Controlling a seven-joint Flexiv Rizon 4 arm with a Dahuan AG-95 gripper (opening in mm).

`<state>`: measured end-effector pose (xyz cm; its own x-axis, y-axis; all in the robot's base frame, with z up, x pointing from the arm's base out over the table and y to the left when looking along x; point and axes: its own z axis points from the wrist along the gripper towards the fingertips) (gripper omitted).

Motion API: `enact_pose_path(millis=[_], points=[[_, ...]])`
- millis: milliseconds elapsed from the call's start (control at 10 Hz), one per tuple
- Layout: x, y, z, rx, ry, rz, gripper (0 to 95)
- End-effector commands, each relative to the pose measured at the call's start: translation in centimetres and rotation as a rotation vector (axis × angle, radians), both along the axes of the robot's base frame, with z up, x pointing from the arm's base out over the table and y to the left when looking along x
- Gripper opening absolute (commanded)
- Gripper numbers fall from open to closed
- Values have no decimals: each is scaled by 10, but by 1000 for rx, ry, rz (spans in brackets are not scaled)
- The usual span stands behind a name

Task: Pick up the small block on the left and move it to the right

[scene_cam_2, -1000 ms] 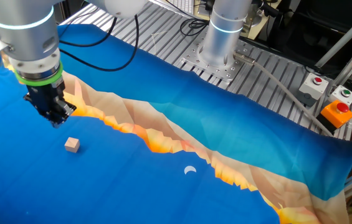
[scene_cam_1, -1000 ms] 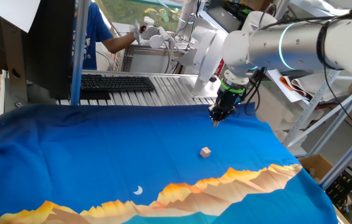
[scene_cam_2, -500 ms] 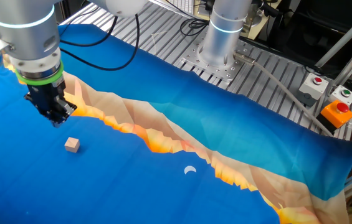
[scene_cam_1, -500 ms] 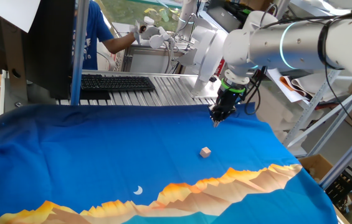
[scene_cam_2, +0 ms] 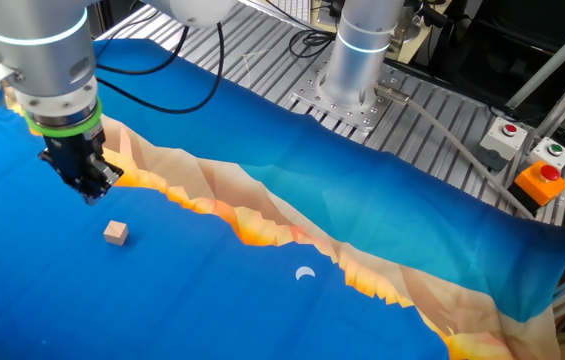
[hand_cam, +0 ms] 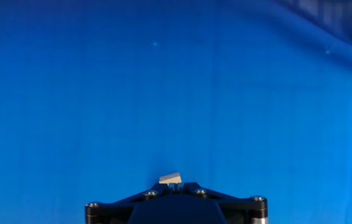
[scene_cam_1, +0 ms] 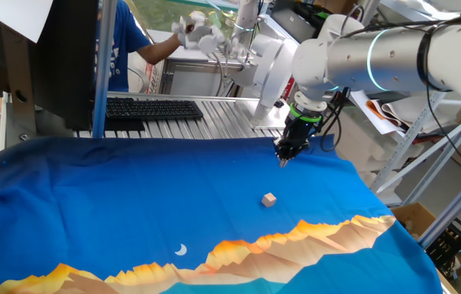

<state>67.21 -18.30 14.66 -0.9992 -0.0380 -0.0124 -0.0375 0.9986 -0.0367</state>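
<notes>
Item: small block (scene_cam_1: 269,198), tiny light tan cube, lying on the blue cloth (scene_cam_1: 132,188) that covers the tabletop, apart from everything else; in the other fixed view it sits just below and right of the hand (scene_cam_2: 89,190). In the hand view only its top corner (hand_cam: 171,180) peeks over the black hand housing. Hand: hangs above the cloth, near the block but not touching it, holding nothing; the fingers look drawn close together to a narrow tip, though their exact gap cannot be told. Step in hand, judged: approach, grasp not yet begun. Next move calls for shifting over the block, spreading the fingers enough to straddle it, and lowering squarely, since so small a cube would be easily nudged aside. Also present: white crescent-moon print (scene_cam_2: 305,272) and orange mountain band (scene_cam_2: 252,225) on the cloth. Writing, brands, labels: none legible in any view.
</notes>
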Motion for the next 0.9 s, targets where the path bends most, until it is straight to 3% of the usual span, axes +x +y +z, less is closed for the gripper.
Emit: enact_pose_path(millis=[100,500,900], points=[[2,-1,0,-4,34,3,0],[2,-1,0,-12,43,-29,0],[-2,-2,3,-12,31,-25,0]])
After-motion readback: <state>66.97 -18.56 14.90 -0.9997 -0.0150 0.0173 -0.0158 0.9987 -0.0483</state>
